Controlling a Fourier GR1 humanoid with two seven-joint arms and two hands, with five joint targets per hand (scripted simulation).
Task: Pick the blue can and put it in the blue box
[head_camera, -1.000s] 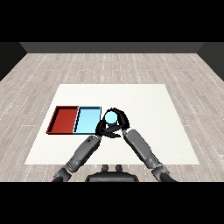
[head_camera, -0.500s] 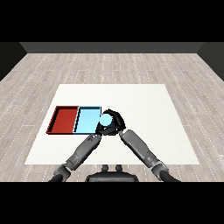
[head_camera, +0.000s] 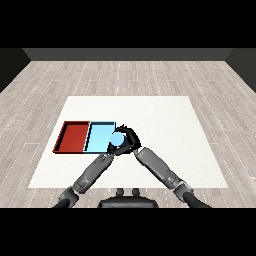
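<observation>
Place: a bare test room set up for robot handling work, not a home or a shop.
Floor: pale grey wood-look planks run across the whole room.
Walls: a low dark wall closes the far side.
Furniture: one plain white table stands alone in the middle of the floor.
Equipment on the table: a red tray and a light blue tray lie touching side by side near its left edge.
Robot: two grey forearms reach in over the near edge of the table.
</observation>
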